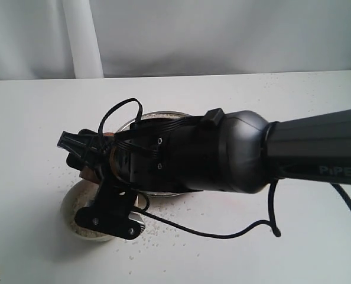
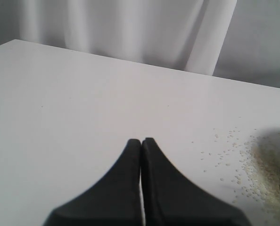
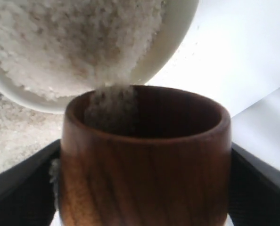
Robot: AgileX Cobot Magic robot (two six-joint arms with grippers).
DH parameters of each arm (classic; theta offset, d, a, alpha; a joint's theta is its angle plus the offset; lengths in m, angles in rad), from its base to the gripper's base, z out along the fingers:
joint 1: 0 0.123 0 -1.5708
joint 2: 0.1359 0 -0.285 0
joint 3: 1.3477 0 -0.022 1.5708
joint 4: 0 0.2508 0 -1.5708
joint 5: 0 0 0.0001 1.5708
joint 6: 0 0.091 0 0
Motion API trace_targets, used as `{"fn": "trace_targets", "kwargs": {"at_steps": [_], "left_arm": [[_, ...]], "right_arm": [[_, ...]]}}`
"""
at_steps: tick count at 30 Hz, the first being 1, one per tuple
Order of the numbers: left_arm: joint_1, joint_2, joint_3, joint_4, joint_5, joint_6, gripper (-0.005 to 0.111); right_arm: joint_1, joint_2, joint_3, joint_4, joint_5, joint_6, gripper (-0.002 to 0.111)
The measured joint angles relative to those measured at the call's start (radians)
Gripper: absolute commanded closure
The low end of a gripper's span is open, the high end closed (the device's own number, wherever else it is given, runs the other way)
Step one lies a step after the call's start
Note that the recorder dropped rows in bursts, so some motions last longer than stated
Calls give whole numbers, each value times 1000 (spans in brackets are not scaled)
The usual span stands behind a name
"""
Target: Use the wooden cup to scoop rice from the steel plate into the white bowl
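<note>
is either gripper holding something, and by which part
The right gripper holds the wooden cup by its outer sides, one finger on each. The left gripper is shut on nothing.

Tilted wooden cup (image 3: 144,160) — over white bowl (image 3: 177,42)

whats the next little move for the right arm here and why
Probably tip the wooden cup a little further. It is tilted over the white bowl, and a stream of rice sits at its lip, running toward the heap in the bowl, so the cup does not look empty yet.
</note>
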Motion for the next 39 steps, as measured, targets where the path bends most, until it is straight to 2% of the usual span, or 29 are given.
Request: {"fn": "trace_targets", "kwargs": {"at_steps": [21,25,36,39], "left_arm": [[0,0,0,0,0,0,107],[0,0,0,0,0,0,107],[0,0,0,0,0,0,107],[0,0,0,0,0,0,107]], "right_arm": [[46,0,-46,-126,98,63,108],[46,0,-46,-126,118,136,108],[46,-84,-44,-21,133,1032,108],[46,-144,-8,-17,122,1212,108]]}}
